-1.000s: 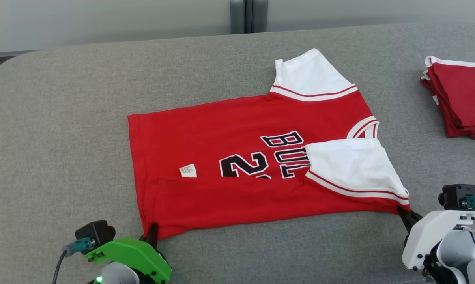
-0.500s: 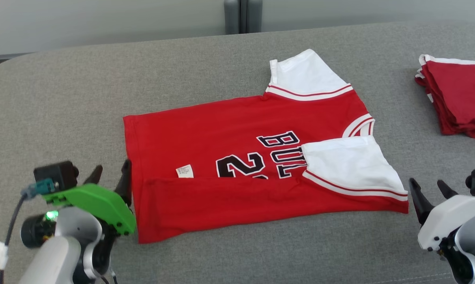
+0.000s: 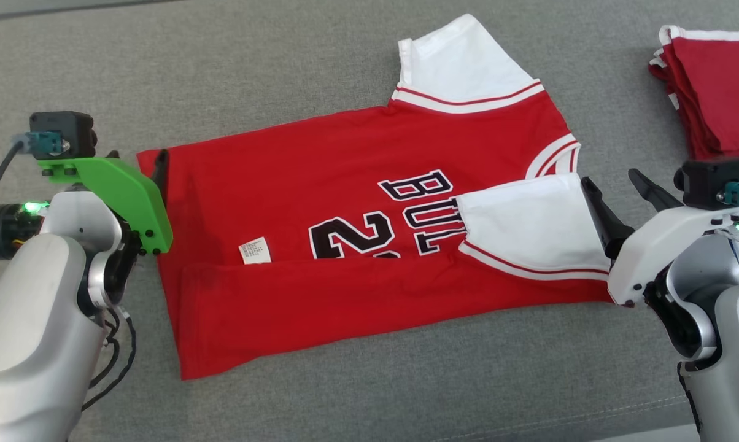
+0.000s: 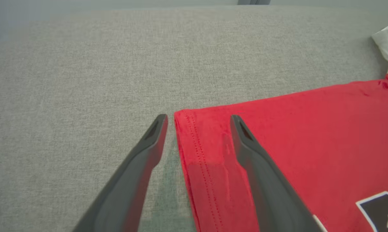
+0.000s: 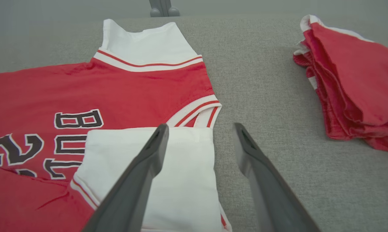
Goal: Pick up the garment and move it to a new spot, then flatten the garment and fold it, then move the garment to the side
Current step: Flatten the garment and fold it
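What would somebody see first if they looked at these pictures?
The big red jersey with white sleeves lies in the middle of the gray surface. The left gripper hangs open at its hem, the right gripper open by the folded sleeve. A stack of red clothes sits at the far right.

Lab-like room, cloth-covered table, bare wall

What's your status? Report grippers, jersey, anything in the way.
Left gripper open, empty, at the jersey hem corner. Right gripper open, empty, by folded-in sleeve. Jersey flat, near edge folded over. Red pile at right, apart from it.
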Controlling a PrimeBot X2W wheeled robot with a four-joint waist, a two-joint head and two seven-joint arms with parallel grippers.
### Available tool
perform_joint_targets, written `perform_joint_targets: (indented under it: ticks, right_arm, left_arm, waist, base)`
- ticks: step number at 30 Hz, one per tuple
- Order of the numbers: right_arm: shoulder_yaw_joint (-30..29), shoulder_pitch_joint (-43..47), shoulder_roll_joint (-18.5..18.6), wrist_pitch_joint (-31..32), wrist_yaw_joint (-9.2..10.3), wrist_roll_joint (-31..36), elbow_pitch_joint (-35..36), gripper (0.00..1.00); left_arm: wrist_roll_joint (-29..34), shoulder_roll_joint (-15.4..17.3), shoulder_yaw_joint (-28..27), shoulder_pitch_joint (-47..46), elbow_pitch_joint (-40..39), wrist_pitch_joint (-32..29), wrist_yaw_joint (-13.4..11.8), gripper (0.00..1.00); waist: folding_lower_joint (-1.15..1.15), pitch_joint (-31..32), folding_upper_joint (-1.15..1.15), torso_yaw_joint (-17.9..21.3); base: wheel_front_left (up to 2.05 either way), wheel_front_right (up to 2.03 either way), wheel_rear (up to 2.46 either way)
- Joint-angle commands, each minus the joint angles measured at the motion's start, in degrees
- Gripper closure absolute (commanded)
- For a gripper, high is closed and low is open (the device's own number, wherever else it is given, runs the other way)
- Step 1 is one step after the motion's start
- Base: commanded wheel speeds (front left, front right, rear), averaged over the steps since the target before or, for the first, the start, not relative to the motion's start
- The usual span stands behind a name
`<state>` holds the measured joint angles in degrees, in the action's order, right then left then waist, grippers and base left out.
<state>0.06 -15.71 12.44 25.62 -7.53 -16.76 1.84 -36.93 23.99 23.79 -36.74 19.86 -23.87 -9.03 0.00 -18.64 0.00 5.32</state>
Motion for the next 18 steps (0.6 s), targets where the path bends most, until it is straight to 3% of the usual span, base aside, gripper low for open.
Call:
perform_joint_targets:
  ticks: [1,14,15,16,17,18]
  right_arm:
    - [0.62,-1.19,0.39,-0.36,0.1,-0.36,-0.22,0.0]
    - [4.1,-5.28,2.59,-0.92,0.1,-1.49,-1.14,0.0]
    - [4.41,-5.76,2.96,-0.79,0.1,-1.48,-1.19,0.0]
    - [4.59,-6.21,3.41,-0.82,0.1,-1.23,-1.24,0.0]
    - [4.73,-6.99,3.86,-0.81,0.1,-0.91,-1.34,0.0]
    - [4.85,-7.75,4.15,-0.8,0.1,-0.65,-1.49,0.0]
  left_arm:
    - [0.43,0.64,-0.21,-1.63,1.65,-0.04,0.5,0.0]
    - [-0.2,2.0,0.14,-5.58,9.44,-2.05,2.0,0.03]
    - [-0.4,1.84,0.25,-5.69,9.88,-2.01,2.42,0.54]
    - [-0.39,1.6,0.48,-5.84,10.17,-1.92,2.65,0.69]
    - [-0.32,1.36,0.58,-6.04,10.43,-1.37,3.14,1.0]
    - [-0.36,1.12,0.65,-6.33,10.78,-0.83,3.52,1.0]
  waist:
    - [0.0,-4.18,0.0,2.67]
    - [0.0,-6.69,0.0,3.55]
    - [0.0,-6.67,0.0,3.43]
    - [0.0,-6.61,0.0,3.22]
    - [0.0,-6.52,0.0,2.93]
    - [0.0,-6.41,0.0,2.62]
  base:
    - [0.0,0.0,0.0]
    - [0.0,0.0,0.0]
    - [0.0,0.0,0.0]
    - [0.0,0.0,0.0]
    - [0.0,0.0,0.0]
    - [0.0,0.0,0.0]
